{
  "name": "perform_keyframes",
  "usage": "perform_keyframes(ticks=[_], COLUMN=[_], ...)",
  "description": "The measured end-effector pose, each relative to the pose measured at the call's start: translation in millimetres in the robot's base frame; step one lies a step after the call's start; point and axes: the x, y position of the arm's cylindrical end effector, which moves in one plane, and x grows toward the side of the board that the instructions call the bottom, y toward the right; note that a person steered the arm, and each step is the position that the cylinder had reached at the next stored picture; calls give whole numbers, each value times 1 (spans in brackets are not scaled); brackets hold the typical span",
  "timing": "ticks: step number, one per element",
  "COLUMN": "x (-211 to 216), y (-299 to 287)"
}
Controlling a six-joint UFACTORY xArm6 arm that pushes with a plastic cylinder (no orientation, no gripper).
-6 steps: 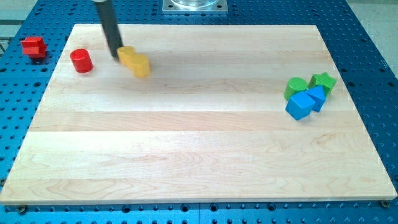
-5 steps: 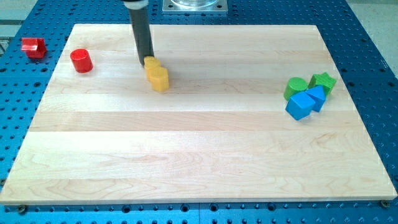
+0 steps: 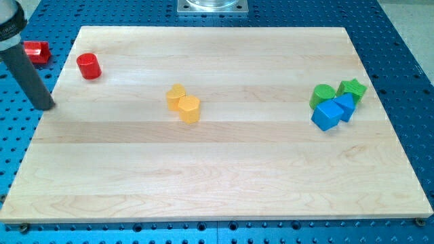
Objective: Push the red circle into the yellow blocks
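Worktop: a pale wooden board [image 3: 224, 169] lying on a blue perforated metal base [image 3: 407, 41].
Rod: a straight dark rod enters from the view's top-left corner; my tip [image 3: 45, 106] rests at the board's left edge.
Jaws: the arm carries no jaws, only the rod, so there is nothing open or closed to report.
Red circle: a small red cylinder block [image 3: 88, 66] stands near the board's upper-left corner, at about 1 o'clock from the tip, near it but apart.
Yellow blocks: two small yellow blocks [image 3: 184, 104] touch each other left of the board's centre, their shapes hard to make out; they lie at about 4 o'clock from the red cylinder and well apart from it, and at 3 o'clock from the tip.
Other red block: an angular red block [image 3: 36, 51] sits off the board on the blue base, at 12 o'clock from the tip.
Right-hand cluster: near the board's right edge, a green rounded block [image 3: 323, 93], a green star block [image 3: 352, 88] and two blue blocks [image 3: 333, 111] are packed together, touching.
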Motion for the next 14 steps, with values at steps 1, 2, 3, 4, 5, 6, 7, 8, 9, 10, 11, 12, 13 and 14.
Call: perform_keyframes(ticks=[1,2,3,4,5,6,7,8,9,10,11,12,13,14], x=[-31,-81,-96,-88,-61,-53,-51,-43,-45,-46,-39,-35,-31,-15], y=[8,6,86,193,162,164,262,263,208,173,149,214,220,169])
